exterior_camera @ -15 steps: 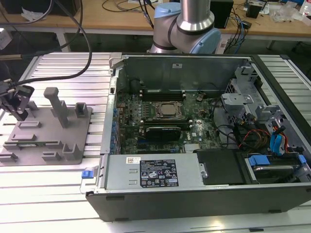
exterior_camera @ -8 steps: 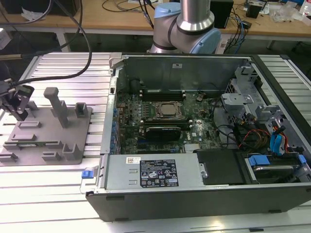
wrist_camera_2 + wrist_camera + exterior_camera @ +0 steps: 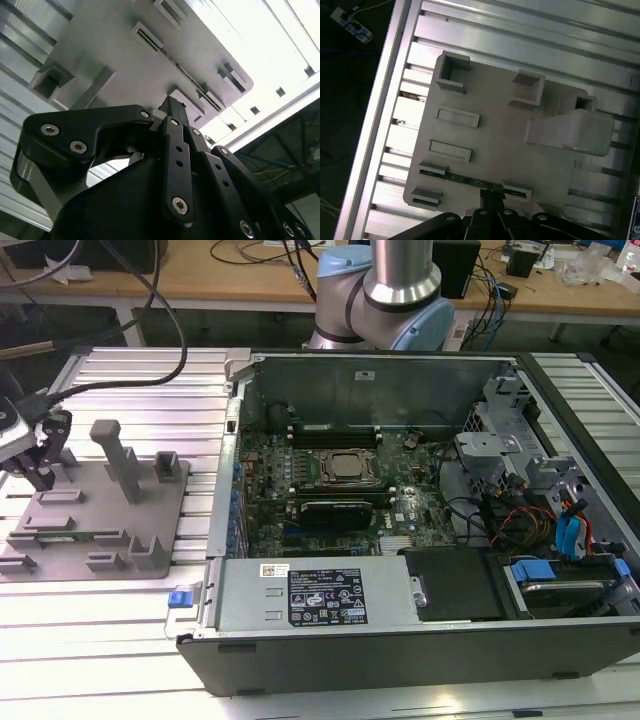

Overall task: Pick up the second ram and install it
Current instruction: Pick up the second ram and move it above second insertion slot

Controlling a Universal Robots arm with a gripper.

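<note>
Ram stick (image 3: 455, 177) on edge in grey holder (image 3: 485, 125) | likely light, stiff, fragile; best pinched across flat faces mid-length | claw (image 3: 491, 196) at its middle, fully shut

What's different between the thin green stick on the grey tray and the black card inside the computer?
The green stick is slim, standing on edge in the grey tray; the black card is broader. The stick sits outside the computer, the card inside it, beside the silver socket. Both are long boards.
</note>
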